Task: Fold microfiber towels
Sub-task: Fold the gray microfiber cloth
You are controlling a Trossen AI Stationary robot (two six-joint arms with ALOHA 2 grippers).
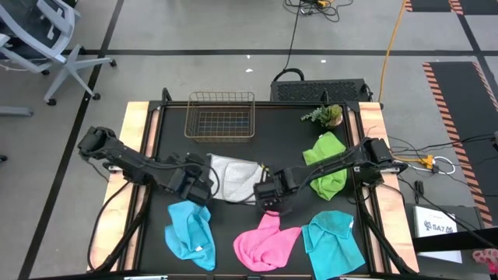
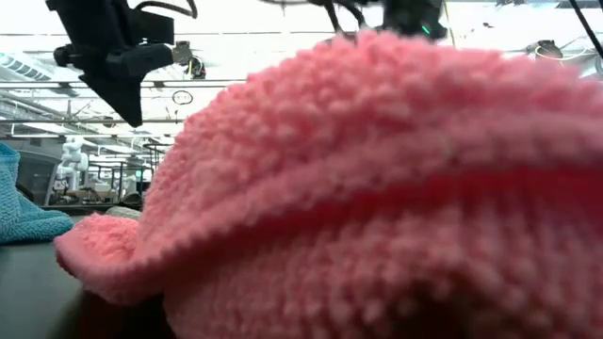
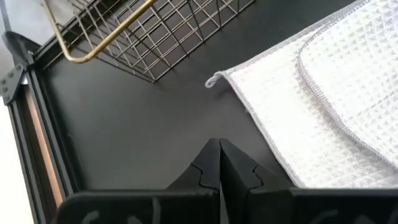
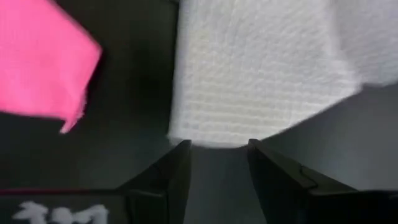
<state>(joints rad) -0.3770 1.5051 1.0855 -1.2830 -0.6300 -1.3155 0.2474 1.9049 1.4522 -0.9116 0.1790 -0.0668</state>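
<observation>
We see the left gripper point(image 3: 219, 163) with its two dark fingers pressed flat together, nothing between them, poised over bare black table point(image 3: 137, 130) just beside the white towel point(image 3: 323, 106). That towel shows a waffle weave and a stitched grey hem, with one layer folded over another and a corner curling up near the wire basket point(image 3: 143, 37).

The right gripper point(image 4: 219, 163) has its fingers parted with a clear gap, and nothing is held between them; the edge of the white towel point(image 4: 261, 74) lies just in front of the tips, thick and doubled. A corner of the pink towel point(image 4: 43, 62) shows to one side.

From above, the white towel point(image 1: 232, 177) lies at the middle of the table point(image 1: 288, 117), between the left gripper point(image 1: 199, 187) and the right gripper point(image 1: 268, 194), partly folded and roughly rectangular. The pink towel point(image 1: 267, 241) sits crumpled at the front edge, just below the right gripper. One blue towel point(image 1: 191, 232) lies bunched at the front left, the other blue towel point(image 1: 333, 243) at the front right. The green towel point(image 1: 327, 163) lies rumpled on the right, partly under the right arm, near a small plant point(image 1: 327, 115). The basket point(image 1: 221, 117) stands at the back.

In the low view, the pink towel point(image 2: 377, 188) fills most of the picture, its surface nubbly and looped.
</observation>
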